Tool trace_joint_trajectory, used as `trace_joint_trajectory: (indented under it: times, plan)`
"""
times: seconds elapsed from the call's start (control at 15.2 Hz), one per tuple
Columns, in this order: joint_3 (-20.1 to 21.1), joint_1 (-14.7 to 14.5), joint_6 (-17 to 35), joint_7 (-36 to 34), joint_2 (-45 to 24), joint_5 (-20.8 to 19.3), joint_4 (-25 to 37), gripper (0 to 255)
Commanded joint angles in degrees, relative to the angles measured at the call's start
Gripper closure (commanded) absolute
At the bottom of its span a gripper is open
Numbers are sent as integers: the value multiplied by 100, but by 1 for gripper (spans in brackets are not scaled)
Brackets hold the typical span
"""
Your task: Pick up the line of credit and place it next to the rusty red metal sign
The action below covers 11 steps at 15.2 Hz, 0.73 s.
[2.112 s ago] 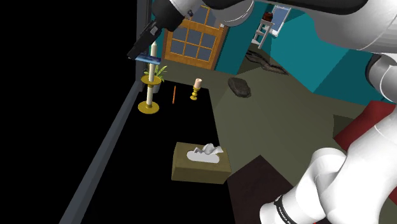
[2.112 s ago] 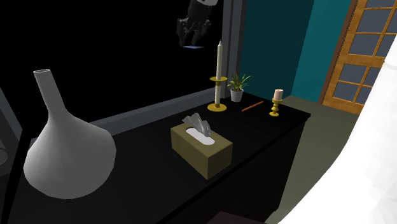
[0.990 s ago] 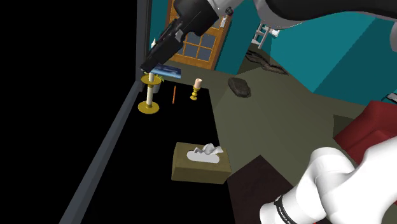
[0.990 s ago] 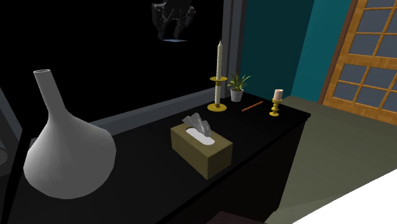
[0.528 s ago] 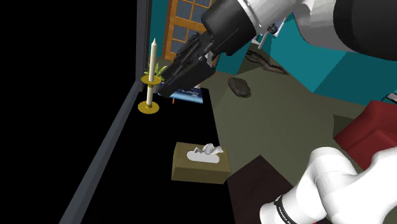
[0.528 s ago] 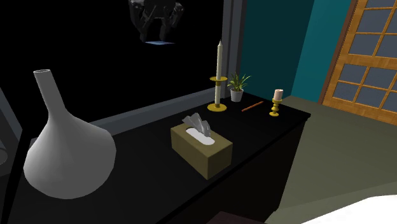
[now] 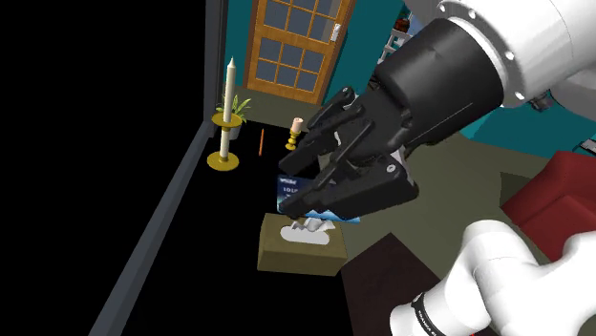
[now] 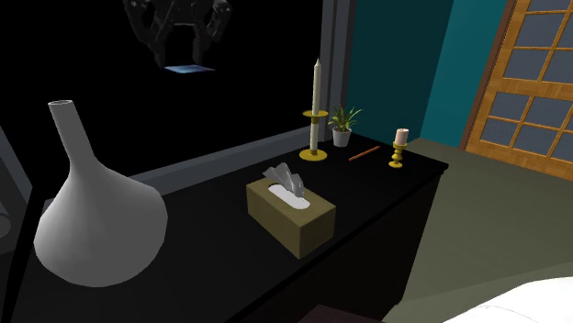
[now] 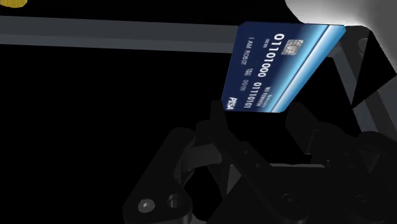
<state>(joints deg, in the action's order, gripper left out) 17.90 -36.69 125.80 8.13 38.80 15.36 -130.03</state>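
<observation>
My black gripper is shut on a dark blue credit card with white numbers. It hangs high above the dark table, over the tissue box in the shoulder view. The second exterior view has the gripper at the top left with the card held flat under it. From the wrist, the card sticks out past the fingertips of the gripper. A thin rust-red strip lies on the table between a potted plant and a small candle, far from the gripper.
An olive tissue box stands mid-table. A tall candle on a brass holder, a small potted plant and a short candle cluster at the far end. A big white vase stands at the near end. A grey window frame borders the table.
The gripper has carried the card away from the tall candle, toward the shoulder camera and over the tissue box; it has moved left in the second exterior view. The card stays clasped.
</observation>
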Motion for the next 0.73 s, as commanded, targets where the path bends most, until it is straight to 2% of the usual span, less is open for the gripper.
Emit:
trace_joint_trajectory:
  times: [0.0, 0.66]
  plan:
    - [155, -75, -102, -218, 254, 41, -114, 255]
    - [1126, -456, -656, -1450, 1166, 304, -225, 255]
